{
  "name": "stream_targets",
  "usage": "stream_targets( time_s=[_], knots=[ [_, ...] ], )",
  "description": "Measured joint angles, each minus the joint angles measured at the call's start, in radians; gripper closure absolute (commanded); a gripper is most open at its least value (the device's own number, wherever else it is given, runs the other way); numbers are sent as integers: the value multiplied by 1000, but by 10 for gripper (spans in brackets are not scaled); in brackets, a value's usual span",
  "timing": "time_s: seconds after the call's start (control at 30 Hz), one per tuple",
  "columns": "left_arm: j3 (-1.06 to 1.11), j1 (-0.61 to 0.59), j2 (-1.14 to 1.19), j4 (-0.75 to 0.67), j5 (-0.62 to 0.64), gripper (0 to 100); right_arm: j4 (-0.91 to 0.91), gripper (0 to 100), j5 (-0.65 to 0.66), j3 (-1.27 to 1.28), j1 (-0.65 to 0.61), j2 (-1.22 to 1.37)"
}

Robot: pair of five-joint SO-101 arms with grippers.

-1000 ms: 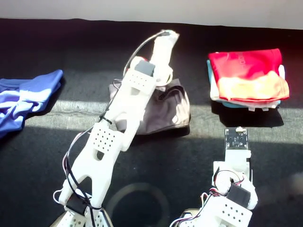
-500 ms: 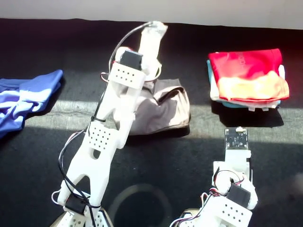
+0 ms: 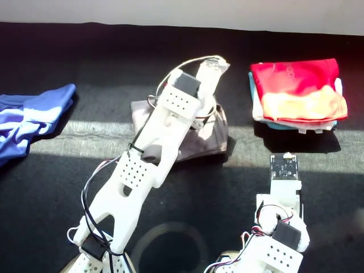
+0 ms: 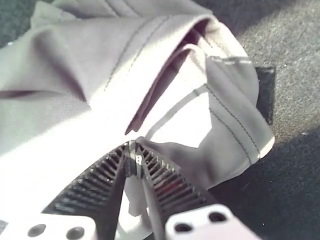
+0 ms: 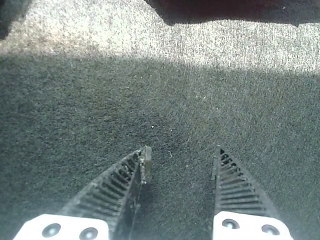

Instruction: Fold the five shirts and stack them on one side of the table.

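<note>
**A thin pinch on the grey shirt may spill the fold**

The left gripper point(image 4: 134, 157) has its jaws pressed together on a small ridge of the grey shirt point(image 4: 100, 75), caught only at the very tips. With so little cloth in the bite, a pull sideways or upward could draw the fabric out, and the layer would drop back loose.

The shirt lies part-folded in the middle of the table point(image 3: 318, 187). Its layers gape open near the held edge, so dragging it could open them further or bunch the whole garment. It could also slide over the dark cloth instead of folding.

The right gripper point(image 5: 180, 160) hangs with its jaws apart over bare table, well away from the shirt, so nothing pins the far side down.

The stack of folded shirts point(image 3: 296, 96) sits near the grey shirt on the right side, and a wide swing that way could knock it askew. The blue shirt point(image 3: 31, 116) lies crumpled at the left edge, not yet folded
</note>
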Motion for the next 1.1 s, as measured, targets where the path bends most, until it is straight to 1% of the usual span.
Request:
stream_targets(
  time_s=[0.07,0.13,0.53,0.63,0.7,0.83,0.9,1.0,1.1],
  knots=[
    [5,2,0,-2,0,991,0,803,0,0,0,0],
    [5,2,14,-46,0,991,0,803,0,0,0,0],
    [-71,-37,143,-502,3,991,0,803,0,0,0,0],
    [-107,-60,144,-586,3,991,0,803,0,0,0,0],
    [-117,-74,144,-618,3,991,0,803,0,0,0,0],
    [-153,-95,147,-631,3,991,0,803,0,0,0,0],
    [-203,-107,146,-609,3,991,0,803,0,0,0,0],
    [-229,-121,133,-511,3,991,0,803,0,0,0,0],
    [-229,-117,127,-356,2,991,0,803,0,0,0,0]
  ],
)
